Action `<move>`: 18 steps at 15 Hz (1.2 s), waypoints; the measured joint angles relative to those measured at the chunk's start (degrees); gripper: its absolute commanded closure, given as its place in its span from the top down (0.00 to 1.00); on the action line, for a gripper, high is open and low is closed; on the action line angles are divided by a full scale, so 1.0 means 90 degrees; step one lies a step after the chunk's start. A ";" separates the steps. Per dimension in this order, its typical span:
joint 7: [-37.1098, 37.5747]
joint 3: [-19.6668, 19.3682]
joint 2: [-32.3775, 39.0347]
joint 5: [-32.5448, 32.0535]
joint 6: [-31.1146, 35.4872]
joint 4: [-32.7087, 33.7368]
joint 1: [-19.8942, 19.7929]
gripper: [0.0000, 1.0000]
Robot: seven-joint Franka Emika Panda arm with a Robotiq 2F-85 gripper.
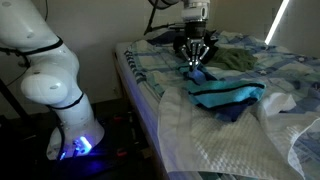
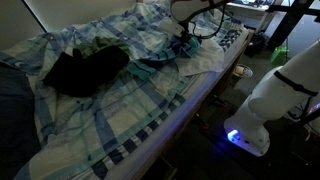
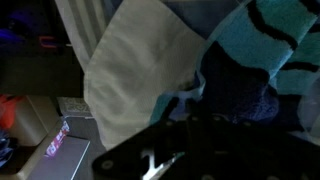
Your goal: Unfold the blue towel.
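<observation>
One blue towel (image 1: 228, 96) lies bunched on the white blanket (image 1: 215, 140), its long axis running sideways in an exterior view. The gripper (image 1: 196, 64) hangs at its near-robot end; it is clenched on the towel.

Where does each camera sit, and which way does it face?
In an exterior view: beside the bed by the robot's base, facing the blue towel; arm and gripper show.
In an exterior view: across the bed, facing the robot; arm and gripper show.
Wrist view: close above the blue towel; only dark gripper parts show.
All three share the blue towel.
</observation>
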 measured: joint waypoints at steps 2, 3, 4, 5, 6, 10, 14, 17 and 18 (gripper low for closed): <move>0.0000 0.0036 -0.0115 0.0000 -0.0145 -0.0180 -0.0015 0.03; 0.0000 0.0037 -0.0153 0.0000 -0.0153 -0.0241 -0.0023 0.03; 0.0000 0.0037 -0.0172 0.0000 -0.0154 -0.0274 -0.0032 0.03; 0.0000 0.0037 -0.0176 0.0000 -0.0154 -0.0283 -0.0041 0.03; 0.0000 0.0036 -0.0176 0.0000 -0.0154 -0.0283 -0.0050 0.03; 0.0000 0.0043 -0.0176 0.0000 -0.0154 -0.0283 -0.0065 0.01; 0.0005 0.0095 -0.0163 0.0001 -0.0351 -0.0275 -0.0102 0.01; 0.0006 0.0102 -0.0231 0.0003 -0.0777 -0.0286 -0.0164 0.01; 0.0006 0.0101 -0.0270 0.0003 -0.0907 -0.0297 -0.0197 0.01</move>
